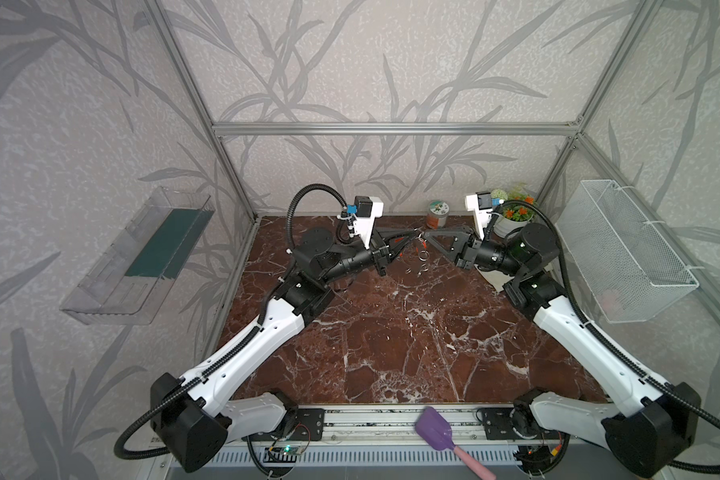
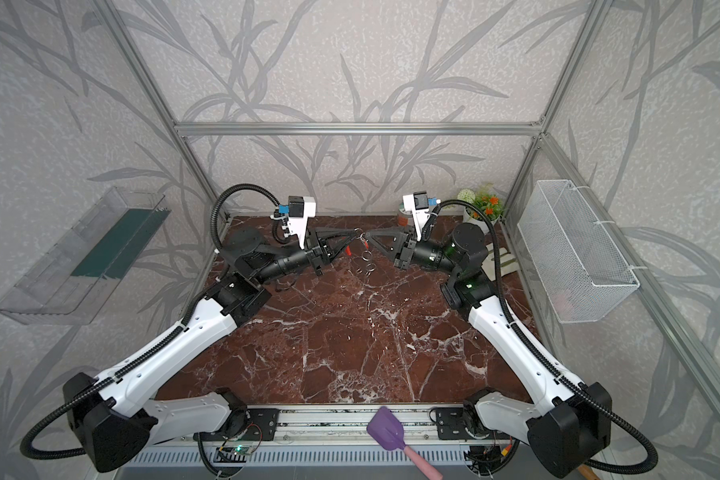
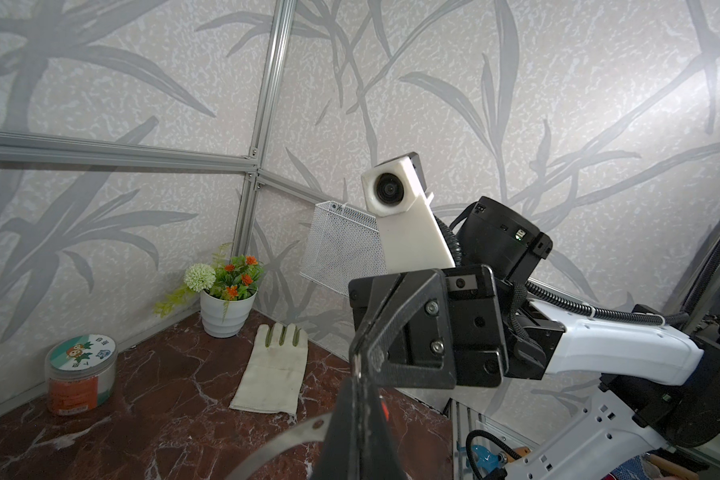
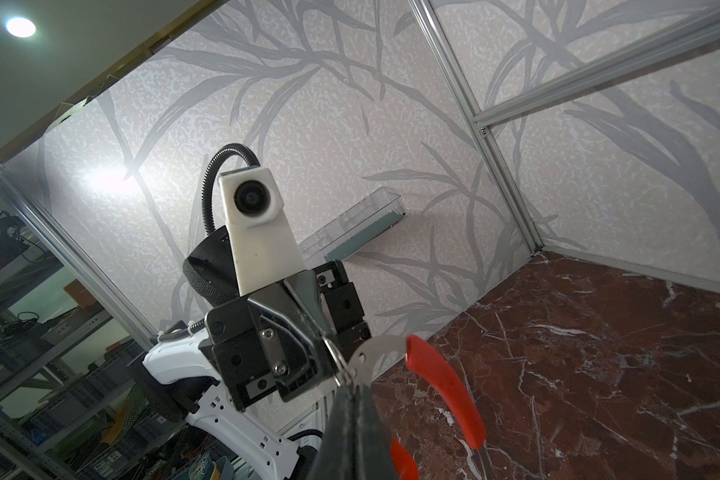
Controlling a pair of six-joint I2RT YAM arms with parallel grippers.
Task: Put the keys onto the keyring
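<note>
pot [image 3: 225, 316] of flowers: in table [image 3: 163, 415] corner | jar [image 3: 80, 374]: near pot, along wall | glove [image 3: 271, 374]: white, flat, just beside pot | basket [image 3: 341, 245]: on wall, higher than pot | left gripper [image 3: 356, 390]: closed, camera-side of pot, tip meeting closed right gripper [image 3: 360, 353] | keyring [image 3: 283, 440]: silver band with hole, held in left gripper

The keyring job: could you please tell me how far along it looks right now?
Done: the keyring is up in the air, its band in the shut left gripper. In hand: the right gripper is shut where a small split ring meets the band's end. To do: I cannot see the key tag hanging on it yet.
</note>
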